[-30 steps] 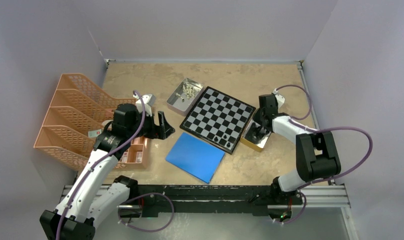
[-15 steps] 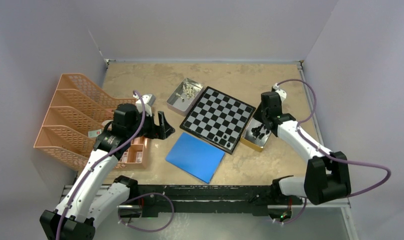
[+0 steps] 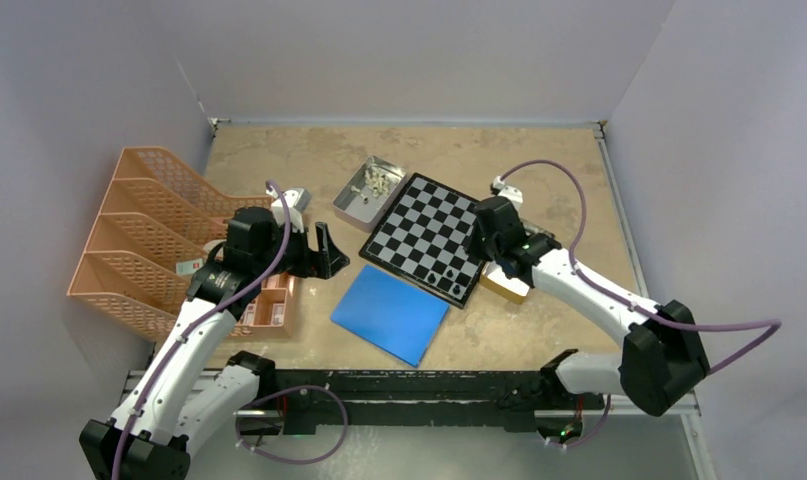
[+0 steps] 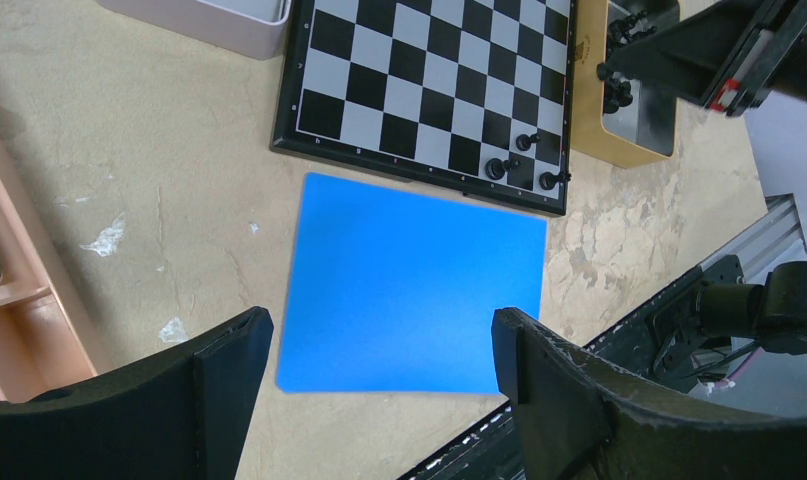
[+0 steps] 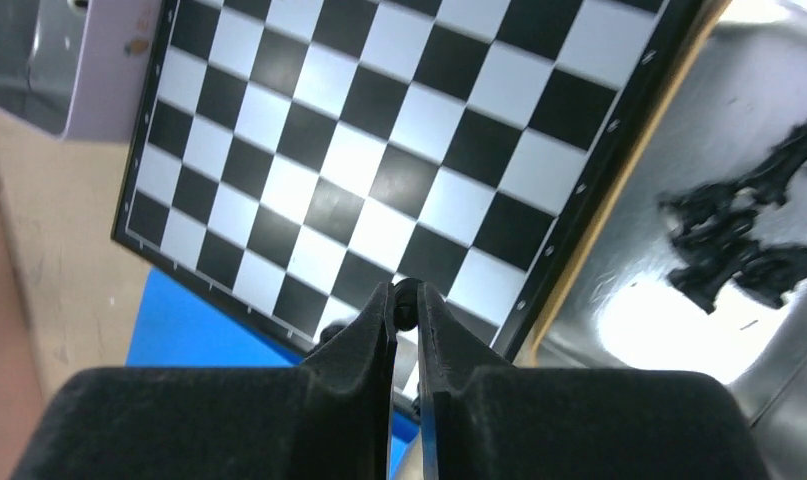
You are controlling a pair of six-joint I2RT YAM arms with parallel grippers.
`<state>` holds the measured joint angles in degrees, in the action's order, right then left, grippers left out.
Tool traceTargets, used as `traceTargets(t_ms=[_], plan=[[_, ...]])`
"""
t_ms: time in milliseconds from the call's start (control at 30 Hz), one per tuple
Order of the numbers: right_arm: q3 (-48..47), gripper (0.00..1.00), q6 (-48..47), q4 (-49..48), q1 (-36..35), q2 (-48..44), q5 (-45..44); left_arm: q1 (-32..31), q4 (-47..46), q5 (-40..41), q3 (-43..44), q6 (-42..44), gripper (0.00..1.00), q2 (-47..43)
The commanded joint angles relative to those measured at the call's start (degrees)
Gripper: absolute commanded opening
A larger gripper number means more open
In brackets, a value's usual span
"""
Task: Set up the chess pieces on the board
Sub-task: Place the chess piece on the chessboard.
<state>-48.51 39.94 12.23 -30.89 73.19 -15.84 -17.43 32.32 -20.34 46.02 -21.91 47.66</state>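
The board (image 3: pixel 435 236) lies mid-table, and three black chess pieces (image 3: pixel 447 277) stand near its front right corner; they also show in the left wrist view (image 4: pixel 524 165). My right gripper (image 3: pixel 476 246) hovers over the board's right edge, shut on a small black chess piece (image 5: pixel 406 293) pinched at its fingertips (image 5: pixel 379 310). More black pieces (image 5: pixel 744 245) lie in the gold tin (image 3: pixel 506 285). Cream pieces (image 3: pixel 378 181) sit in the silver tin (image 3: pixel 354 203). My left gripper (image 3: pixel 324 252) is open and empty, left of the board, above the table near the blue sheet (image 4: pixel 414 285).
A blue sheet (image 3: pixel 389 313) lies in front of the board. A peach file rack (image 3: pixel 139 230) and a small peach tray (image 3: pixel 269 305) stand at the left. The arms' rail (image 3: pixel 429 390) runs along the near edge.
My right gripper has moved left from the gold tin to above the board's right edge, carrying a black piece. The left arm has not moved.
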Motion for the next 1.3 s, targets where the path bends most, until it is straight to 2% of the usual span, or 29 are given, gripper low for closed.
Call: traceTargets(t_ms=[0, 400, 1267], plan=[[0.93, 0.08, 4.02, 2.10, -3.83, 1.70, -2.85, -0.32, -1.47, -0.14, 0.30, 0.20, 0.81, -0.12], [3.05, 0.08, 8.14, 2.32, -8.38, 6.68, -5.23, -0.32, -1.44, -0.04, 0.27, 0.16, 0.81, -0.30], [2.37, 0.13, 8.93, 4.82, -8.94, 9.55, -5.82, -0.32, -1.41, -0.05, 0.23, 0.11, 0.81, -0.49]])
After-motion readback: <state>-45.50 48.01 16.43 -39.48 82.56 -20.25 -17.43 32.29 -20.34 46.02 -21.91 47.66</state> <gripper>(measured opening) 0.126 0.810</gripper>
